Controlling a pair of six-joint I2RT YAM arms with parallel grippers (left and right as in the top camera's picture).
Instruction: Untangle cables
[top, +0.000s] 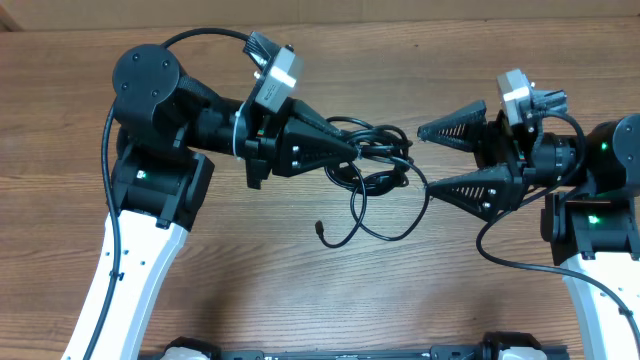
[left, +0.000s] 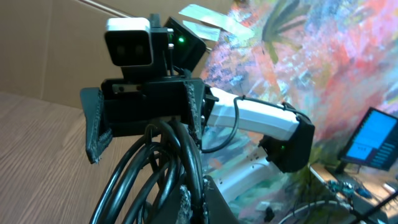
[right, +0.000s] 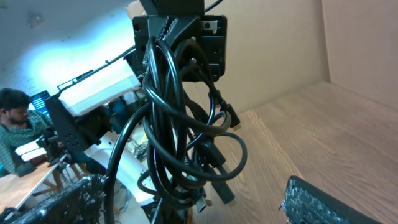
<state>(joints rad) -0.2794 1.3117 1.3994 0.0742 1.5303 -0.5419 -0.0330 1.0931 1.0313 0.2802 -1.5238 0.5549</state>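
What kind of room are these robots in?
Probably a robot lab or workshop: a bundle of cables held over a wooden table, a person sitting nearby, and a glowing computer screen in the background.

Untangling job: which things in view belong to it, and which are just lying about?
Belongs to the job: cables, a knotted bundle; left gripper, shut on the bundle; right gripper, jaws open beside it.
Just there: wooden table; monitor; person in the background.
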